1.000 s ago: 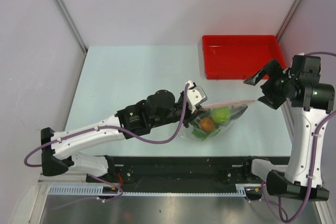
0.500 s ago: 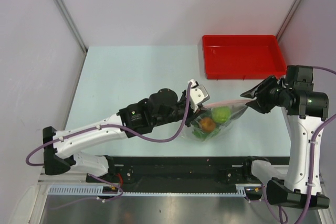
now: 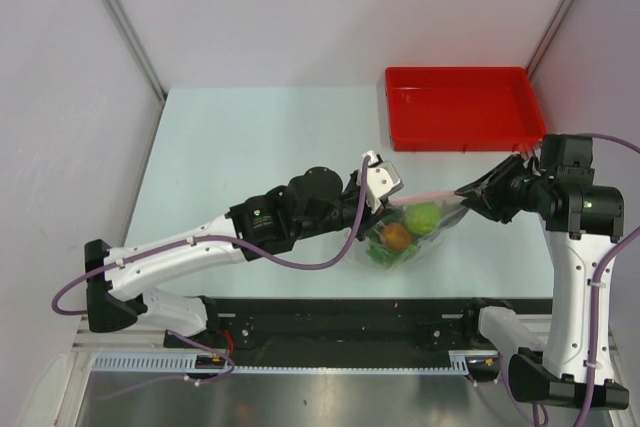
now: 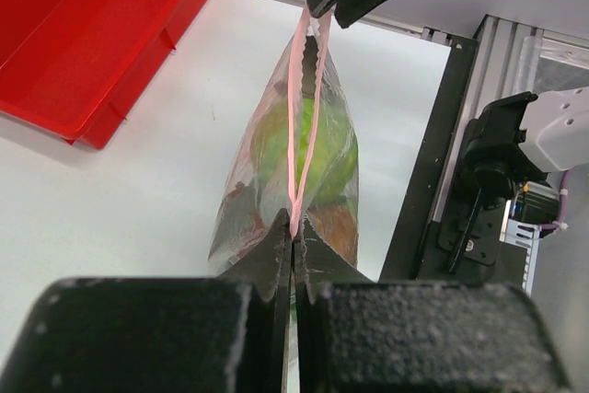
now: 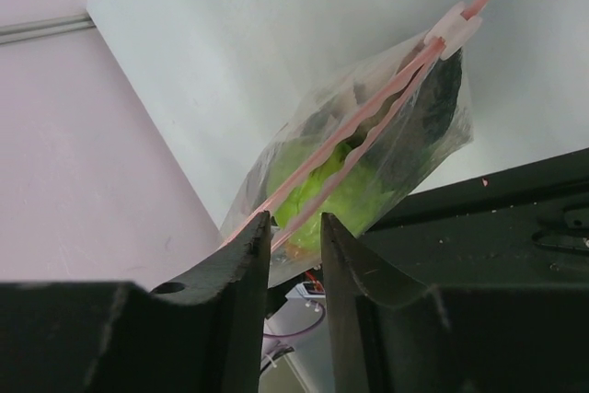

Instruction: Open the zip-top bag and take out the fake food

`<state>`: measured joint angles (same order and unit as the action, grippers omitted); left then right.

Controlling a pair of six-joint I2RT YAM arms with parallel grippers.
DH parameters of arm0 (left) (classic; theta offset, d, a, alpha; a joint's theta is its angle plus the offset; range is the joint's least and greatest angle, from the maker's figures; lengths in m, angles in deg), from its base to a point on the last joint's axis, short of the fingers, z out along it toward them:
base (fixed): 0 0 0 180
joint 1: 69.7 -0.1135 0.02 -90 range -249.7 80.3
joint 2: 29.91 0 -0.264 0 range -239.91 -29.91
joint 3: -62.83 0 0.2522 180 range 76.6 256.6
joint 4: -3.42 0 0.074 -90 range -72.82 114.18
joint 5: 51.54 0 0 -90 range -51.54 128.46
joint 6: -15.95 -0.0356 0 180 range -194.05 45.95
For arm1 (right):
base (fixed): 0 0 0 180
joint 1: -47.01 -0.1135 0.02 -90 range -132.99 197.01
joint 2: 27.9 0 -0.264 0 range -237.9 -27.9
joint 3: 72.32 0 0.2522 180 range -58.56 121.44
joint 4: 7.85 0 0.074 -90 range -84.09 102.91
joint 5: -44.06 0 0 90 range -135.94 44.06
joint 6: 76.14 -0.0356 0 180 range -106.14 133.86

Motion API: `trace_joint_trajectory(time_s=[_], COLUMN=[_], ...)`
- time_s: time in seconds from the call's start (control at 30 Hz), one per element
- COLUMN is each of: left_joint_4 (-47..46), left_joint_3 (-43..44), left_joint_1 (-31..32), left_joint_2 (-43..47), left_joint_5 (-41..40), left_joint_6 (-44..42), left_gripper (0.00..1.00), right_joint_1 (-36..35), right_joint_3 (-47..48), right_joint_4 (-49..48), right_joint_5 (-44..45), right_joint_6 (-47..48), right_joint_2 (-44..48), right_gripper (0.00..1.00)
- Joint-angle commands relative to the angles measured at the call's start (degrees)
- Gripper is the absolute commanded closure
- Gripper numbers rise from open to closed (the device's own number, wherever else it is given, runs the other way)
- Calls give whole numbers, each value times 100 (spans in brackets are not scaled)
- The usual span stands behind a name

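Left gripper (image 4: 293, 227): jaws pressed fully together on one end of the pinkish-red zip strip (image 4: 296, 126), with no gap between the black fingers. Its arm reaches in from the near left of the table.

Right gripper (image 5: 294, 227): jaws narrowed but parted. Its own wrist view shows a slim gap between them, and the strip's other end lies beyond the fingertips, outside that gap. Whether either pad presses the plastic cannot be told.

Item 1. Clear, crinkly plastic zip-top bag (image 3: 448, 215): mouth-up between the two grippers, above the near right part of the pale table (image 3: 250, 147). It is in front of the tray and well apart from it. The strip's two halves read as separate lines, bowed slightly apart mid-length and meeting at the Left gripper. Whether the bag's bottom rests on the table cannot be told.

Item 2. Fake food, all inside the bag:
- light green round plastic fruit (image 3: 423, 217), uppermost, just under the strip
- orange-brown round plastic fruit (image 3: 396, 237), lower and to its left in the top view
- leafy green lettuce-like piece (image 3: 384, 257), at the bottom
- dark piece (image 5: 433, 112), against the bag's wall in the right wrist view; its kind cannot be made out

Item 3. Red rectangular plastic tray (image 3: 460, 107): at the far right corner of the table.
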<state>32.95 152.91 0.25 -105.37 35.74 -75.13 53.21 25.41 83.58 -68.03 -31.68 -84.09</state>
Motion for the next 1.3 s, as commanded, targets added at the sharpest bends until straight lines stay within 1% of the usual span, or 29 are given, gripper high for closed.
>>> trace_joint_trajectory(time_s=[0.0,0.17,0.23,0.5,0.53,0.57,0.6,0.63,0.67,0.7,0.73,0.77,0.8,0.83,0.87,0.9,0.97,1.0,1.07,1.13,1.17,1.2,1.23,1.27], left_joint_4=[5,-13,-30,-223,-250,-250,-259,-250,-259,-267,-259,-198,-145,-83,48,101,294,382,514,655,769,874,1006,1146], left_joint_3=[261,261,253,-11,-63,-81,-99,-125,-160,-195,-239,-248,-231,-153,-82,14,365,532,1007,1419,1561,1727,2086,2255], left_joint_1=[-26,-34,-34,-26,-26,-34,-34,-34,-26,-26,-26,-26,-34,-34,-43,-87,-148,-288,-438,-649,-824,-886,-922,-1009], left_joint_2=[14,40,49,224,225,251,303,321,374,470,532,585,620,707,734,752,735,682,507,323,78,-116,-292,-703], left_joint_5=[-18,8,26,219,385,578,667,816,1052,1228,1387,1501,1633,1626,1582,1529,1249,1117,941,634,667,633,589,676], left_joint_6=[-59,-24,-15,73,212,240,292,328,354,415,425,459,547,609,679,853,1083,1449,1768,2321,2541,2595,2639,2579], left_gripper=[100,100,100,100,100,100,100,95,87,63,52,46,38,33,15,5,4,3,4,6,7,9,8,9], right_joint_1=[-92,-171,-189,-487,-540,-601,-602,-785,-891,-918,-945,-936,-953,-962,-954,-954,-954,-962,-971,-963,-962,-971,-971,-971], right_joint_3=[-108,-301,-363,-574,-583,-574,-583,-583,-583,-583,-574,-583,-583,-583,-574,-583,-583,-583,-583,-583,-583,-574,-583,-583], right_joint_4=[917,917,917,267,101,38,-23,-154,-216,-321,-383,-454,-515,-655,-691,-787,-858,-928,-999,-1052,-1052,-1052,-1043,-1035], right_joint_5=[-112,-94,-33,196,239,257,318,354,389,424,398,355,267,214,161,30,-67,-198,-375,-594,-673,-805,-867,-902], right_joint_6=[-78,-104,-113,-377,-394,-394,-377,-298,-263,-202,-62,9,80,150,298,352,562,677,870,1160,1257,1397,1451,1495], right_joint_2=[116,73,55,-59,-103,-121,-156,-173,-182,-182,-182,-174,-165,-139,-121,-104,-42,-16,28,46,63,55,64,64], right_gripper=[68,72,72,77,84,87,98,100,100,100,100,100,100,100,100,100,100,100,100,100,100,100,100,100])
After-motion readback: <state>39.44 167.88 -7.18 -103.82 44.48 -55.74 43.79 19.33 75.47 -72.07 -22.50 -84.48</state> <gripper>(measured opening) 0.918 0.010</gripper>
